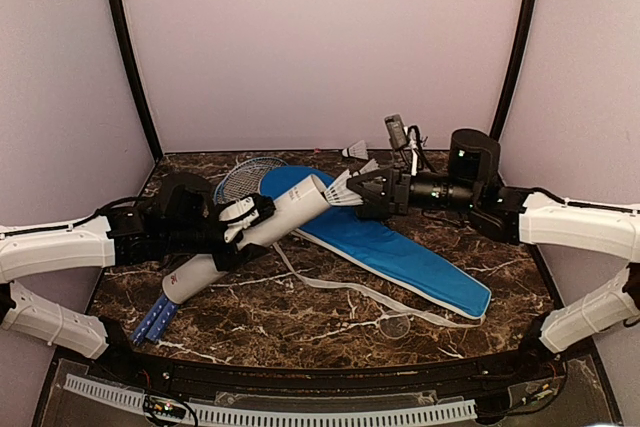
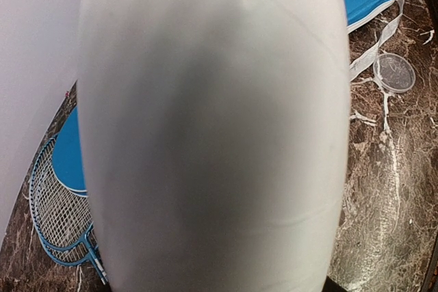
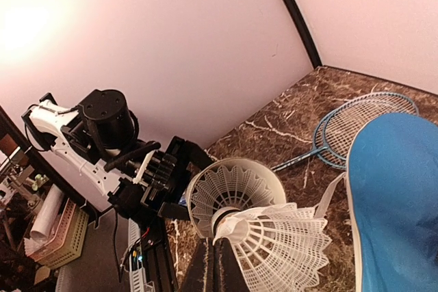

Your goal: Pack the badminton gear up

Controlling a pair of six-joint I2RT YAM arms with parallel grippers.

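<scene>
My left gripper is shut on the long white tube and holds it tilted, its open mouth up and to the right. The tube fills the left wrist view and hides the fingers. My right gripper is shut on a white shuttlecock by its cork end, right at the tube's mouth. In the right wrist view the held shuttlecock sits just outside the rim, and another shuttlecock sits inside the tube. The blue bag lies flat under both grippers. Two rackets lie beneath the tube.
One more shuttlecock lies at the back by the wall. A clear round lid lies near the front, also in the left wrist view. The bag's white strap trails across the marble. The racket handles stick out front left.
</scene>
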